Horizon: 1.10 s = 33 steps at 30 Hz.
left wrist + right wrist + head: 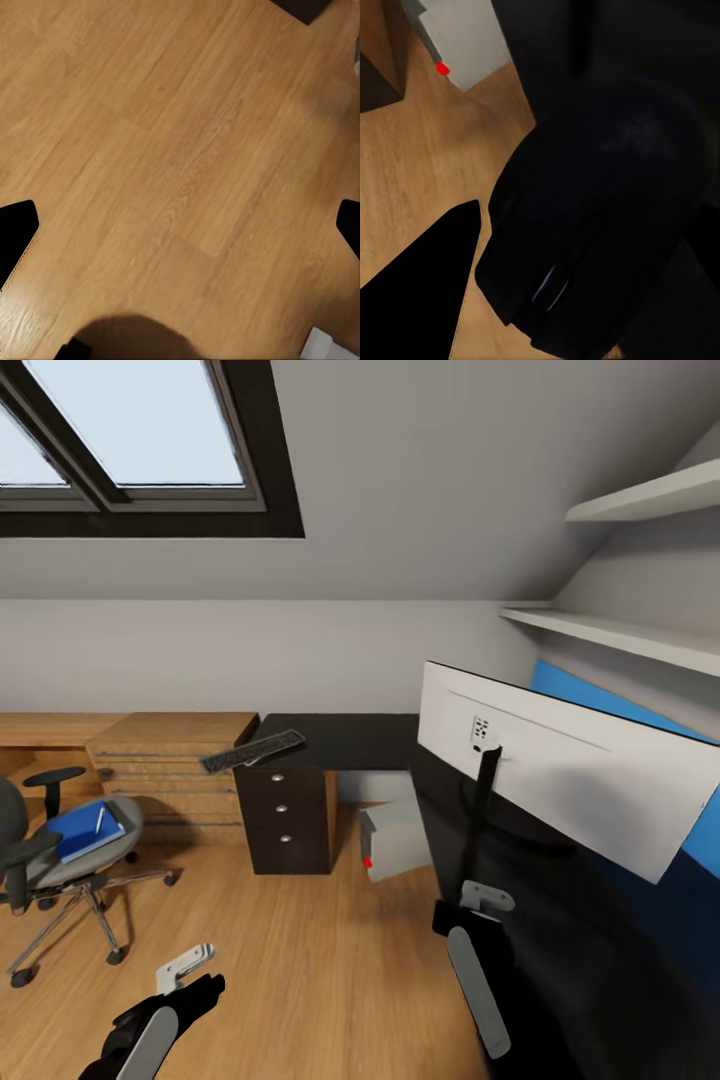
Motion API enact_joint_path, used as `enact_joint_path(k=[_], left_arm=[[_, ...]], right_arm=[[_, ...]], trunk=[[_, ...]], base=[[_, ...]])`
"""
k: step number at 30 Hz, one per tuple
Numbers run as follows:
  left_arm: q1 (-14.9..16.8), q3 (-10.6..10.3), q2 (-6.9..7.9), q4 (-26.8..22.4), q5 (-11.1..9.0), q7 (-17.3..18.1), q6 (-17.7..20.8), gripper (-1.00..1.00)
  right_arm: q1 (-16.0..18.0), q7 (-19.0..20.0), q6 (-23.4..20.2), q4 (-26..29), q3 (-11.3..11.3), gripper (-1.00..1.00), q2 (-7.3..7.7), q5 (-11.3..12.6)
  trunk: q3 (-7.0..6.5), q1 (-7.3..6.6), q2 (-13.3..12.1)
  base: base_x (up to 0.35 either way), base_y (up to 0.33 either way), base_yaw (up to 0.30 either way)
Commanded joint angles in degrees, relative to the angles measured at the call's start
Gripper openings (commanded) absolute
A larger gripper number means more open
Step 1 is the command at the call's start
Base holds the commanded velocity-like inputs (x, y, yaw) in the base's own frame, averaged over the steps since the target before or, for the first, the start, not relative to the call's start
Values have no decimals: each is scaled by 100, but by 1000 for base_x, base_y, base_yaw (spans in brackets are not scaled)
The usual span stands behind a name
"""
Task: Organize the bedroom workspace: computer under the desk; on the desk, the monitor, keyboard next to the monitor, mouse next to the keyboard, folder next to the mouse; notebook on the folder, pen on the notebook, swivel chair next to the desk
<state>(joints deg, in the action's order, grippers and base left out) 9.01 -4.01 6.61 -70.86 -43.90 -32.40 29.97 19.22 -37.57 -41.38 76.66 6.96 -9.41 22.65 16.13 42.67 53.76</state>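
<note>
Glossy black desk (560, 960), matt wood floor (300, 960)

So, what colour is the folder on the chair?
Bright blue; the folder shows best in the head view.

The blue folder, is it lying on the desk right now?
No, the blue folder lies on the seat of the swivel chair, out on the wooden floor, apart from the desk.

You see the glossy black tabletop (350, 740) carrying the monitor (560, 780) and keyboard (252, 751); the computer (395, 840) stands on the wooden floor (300, 960).
</note>
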Motion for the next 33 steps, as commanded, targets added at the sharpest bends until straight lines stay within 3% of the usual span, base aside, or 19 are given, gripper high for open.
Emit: enact_joint_path(k=[1, 33], left_arm=[[5, -16, 7, -7, -57, -57, 0, 100], [5, -29, 7, -24, -49, -56, 0, 100]], right_arm=[[5, -57, -10, 7, 7, -100, 0, 55], [-24, -43, -2, 12, 11, -100, 6, 54]], trunk=[[9, 3, 6], [-145, 3, 6]], base=[[234, 203, 39], [261, 212, 63]])
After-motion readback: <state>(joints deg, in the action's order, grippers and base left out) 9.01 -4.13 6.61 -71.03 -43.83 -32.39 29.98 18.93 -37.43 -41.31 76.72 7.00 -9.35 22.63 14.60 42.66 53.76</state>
